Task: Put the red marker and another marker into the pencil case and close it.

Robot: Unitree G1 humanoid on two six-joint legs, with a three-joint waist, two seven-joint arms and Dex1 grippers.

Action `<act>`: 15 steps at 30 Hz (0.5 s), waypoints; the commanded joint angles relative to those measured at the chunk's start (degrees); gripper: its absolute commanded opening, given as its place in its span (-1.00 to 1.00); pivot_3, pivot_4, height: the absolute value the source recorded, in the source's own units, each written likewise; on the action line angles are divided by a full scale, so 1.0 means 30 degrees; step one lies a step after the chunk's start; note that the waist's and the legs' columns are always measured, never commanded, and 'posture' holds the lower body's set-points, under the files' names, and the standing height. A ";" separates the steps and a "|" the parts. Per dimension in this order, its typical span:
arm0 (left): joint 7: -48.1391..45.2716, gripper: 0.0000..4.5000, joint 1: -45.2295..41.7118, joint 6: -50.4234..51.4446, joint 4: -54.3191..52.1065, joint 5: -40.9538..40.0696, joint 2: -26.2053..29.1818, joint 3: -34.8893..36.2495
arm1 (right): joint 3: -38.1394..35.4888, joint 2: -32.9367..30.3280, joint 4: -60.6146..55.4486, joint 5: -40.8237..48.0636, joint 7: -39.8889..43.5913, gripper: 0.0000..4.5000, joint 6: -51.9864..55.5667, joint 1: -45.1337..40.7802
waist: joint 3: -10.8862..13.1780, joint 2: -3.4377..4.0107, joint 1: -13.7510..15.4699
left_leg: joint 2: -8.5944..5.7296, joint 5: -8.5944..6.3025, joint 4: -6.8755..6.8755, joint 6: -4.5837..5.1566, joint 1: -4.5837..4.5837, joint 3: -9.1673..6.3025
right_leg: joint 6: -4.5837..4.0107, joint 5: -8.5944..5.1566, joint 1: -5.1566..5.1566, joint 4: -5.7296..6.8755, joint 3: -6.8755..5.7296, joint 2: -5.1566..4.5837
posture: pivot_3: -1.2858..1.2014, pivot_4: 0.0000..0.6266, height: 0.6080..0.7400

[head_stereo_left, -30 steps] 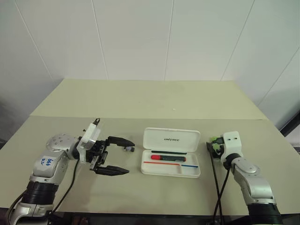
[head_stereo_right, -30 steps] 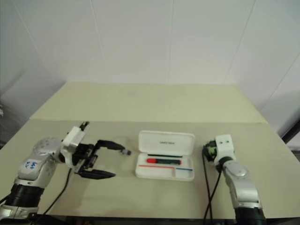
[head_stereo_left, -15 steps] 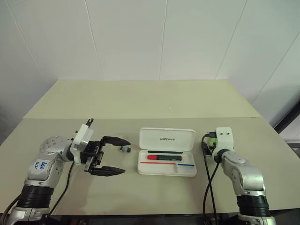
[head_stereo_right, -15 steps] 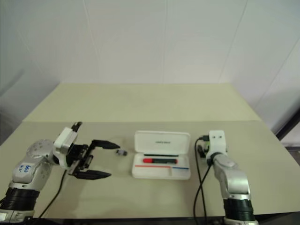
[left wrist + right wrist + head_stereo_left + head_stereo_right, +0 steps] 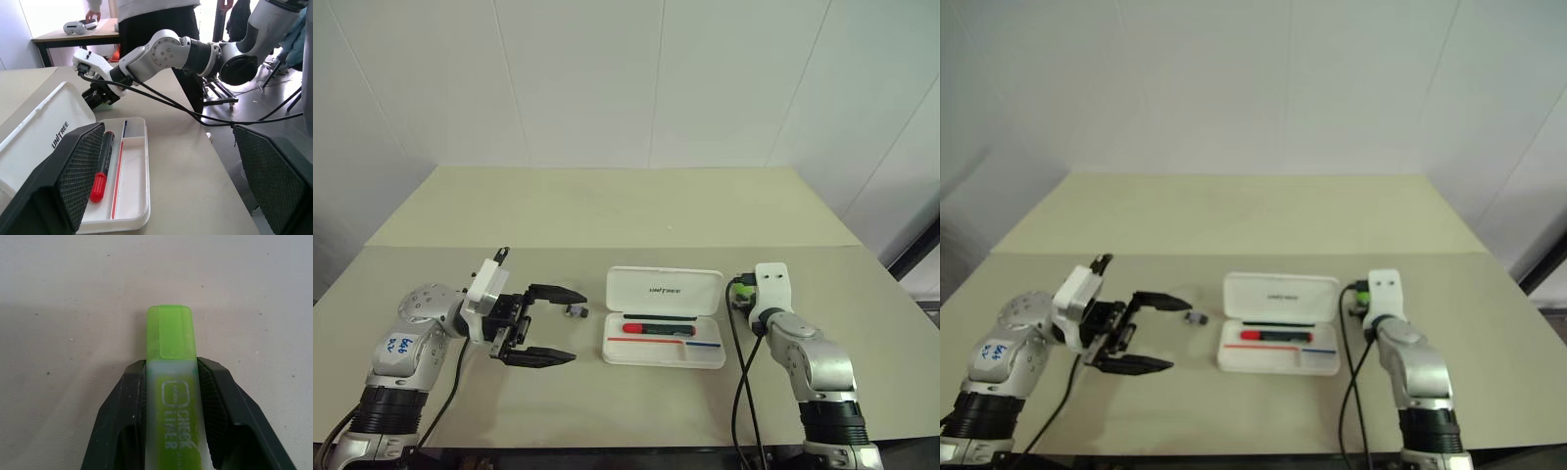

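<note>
My right gripper (image 5: 171, 431) has just clamped onto the green marker (image 5: 172, 382), just right of the open pencil case (image 5: 666, 318); lift still to come. The red marker (image 5: 658, 330) lies in the tray. My left gripper (image 5: 553, 324) hangs spread, left. Bare table (image 5: 607, 206) beyond gives transfer room.

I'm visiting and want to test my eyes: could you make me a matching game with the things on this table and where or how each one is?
1 red marker
2 green highlighter
3 pencil case
4 left gripper

A open, holding nothing
B clamped in the right gripper
C lying in the case's tray
D lid up, on the table

Pairs: 1-C, 2-B, 3-D, 4-A
</note>
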 commanded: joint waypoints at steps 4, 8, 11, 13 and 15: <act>-0.0262 1.00 -0.0246 -0.0086 -0.0283 -0.0605 0.0119 0.0439 | -0.0849 -0.1810 -0.0858 0.0393 0.1958 -0.17 -0.3059 -0.0678 | 0.0006 0.0009 -0.0016 | 0.0004 0.0000 -0.0083 0.0000 -0.0010 0.0004 | 0.0002 -0.0002 -0.0028 -0.0048 -0.0001 0.0002 | 0.03 -0.52 1.00; -0.0363 1.00 -0.0259 -0.0102 -0.0055 -0.0690 0.0009 0.0394 | -0.1130 -0.3248 -0.1547 0.1231 0.3960 -0.17 -0.4104 -0.1648 | 0.0013 0.0021 -0.0110 | 0.0012 0.0001 -0.0181 -0.0001 -0.0015 0.0034 | 0.0002 -0.0011 -0.0080 -0.0074 0.0011 0.0003 | 0.03 -0.52 1.00; -0.0533 1.00 -0.0248 -0.0208 0.0228 -0.0733 0.0001 0.0412 | -0.1082 -0.3994 -0.2253 0.2031 0.5311 -0.17 -0.4200 -0.2361 | 0.0013 0.0021 -0.0066 | 0.0019 0.0002 -0.0197 -0.0002 -0.0060 0.0030 | -0.0003 -0.0020 -0.0147 -0.0068 0.0010 0.0006 | 0.03 -0.52 1.00; -0.0616 1.00 -0.0127 -0.0298 0.0326 -0.0759 -0.0004 0.0474 | -0.0956 -0.4472 -0.3272 0.3039 0.6662 -0.17 -0.3754 -0.2751 | 0.0012 0.0021 -0.0057 | 0.0020 0.0005 -0.0193 -0.0007 -0.0141 0.0028 | -0.0004 -0.0020 -0.0233 -0.0051 0.0009 0.0005 | 0.03 -0.52 1.00; -0.0637 1.00 0.0163 -0.0468 0.0296 -0.0776 0.0000 0.0601 | -0.0787 -0.5037 -0.4625 0.4380 0.8179 -0.17 -0.2945 -0.3035 | 0.0013 0.0021 -0.0035 | 0.0018 0.0012 -0.0169 -0.0016 -0.0245 0.0019 | -0.0001 -0.0019 -0.0334 -0.0023 0.0005 0.0003 | 0.03 -0.52 1.00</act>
